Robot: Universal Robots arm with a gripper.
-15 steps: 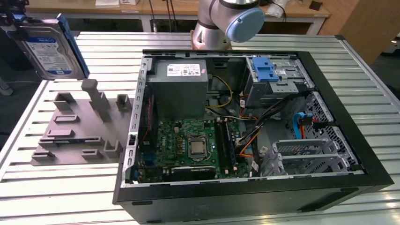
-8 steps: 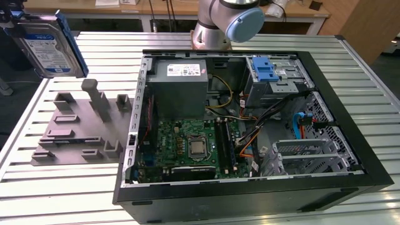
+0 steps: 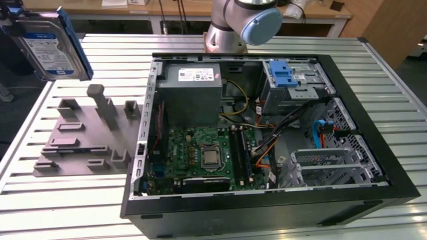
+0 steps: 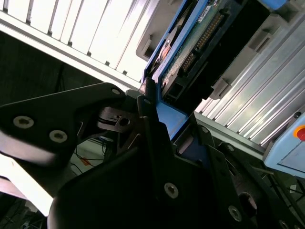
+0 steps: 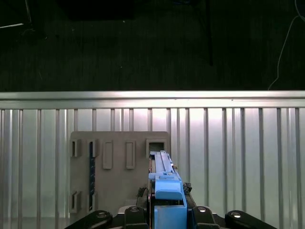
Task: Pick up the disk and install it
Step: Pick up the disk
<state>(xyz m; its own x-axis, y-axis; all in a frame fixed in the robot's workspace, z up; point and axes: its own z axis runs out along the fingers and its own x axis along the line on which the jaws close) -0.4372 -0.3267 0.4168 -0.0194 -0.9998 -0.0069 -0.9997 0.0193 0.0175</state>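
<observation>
The disk (image 3: pixel 47 47), silver with a white-and-blue label and a blue rail frame, hangs in the air at the exterior view's far left. It is above the table edge and well clear of the open computer case (image 3: pixel 373 165). In the first wrist view the disk (image 5: pixel 164 176) shows edge-on, upright, above the grey fixture plate (image 5: pixel 119 167). My gripper (image 5: pixel 169 212) is shut on its blue frame. The second wrist view shows the black fingers (image 4: pixel 148 112) clamped on the disk (image 4: pixel 190 43), whose connector side faces the camera.
The grey fixture (image 3: pixel 87 135) with upright pegs and slots lies on the slatted metal table (image 3: pixel 60 200) beside the case. Inside the case are a grey power supply (image 3: pixel 193 95), a green motherboard (image 3: pixel 207 155), cables, and a drive cage with a blue latch (image 3: pixel 283 77). The arm's base (image 3: pixel 240 25) stands behind.
</observation>
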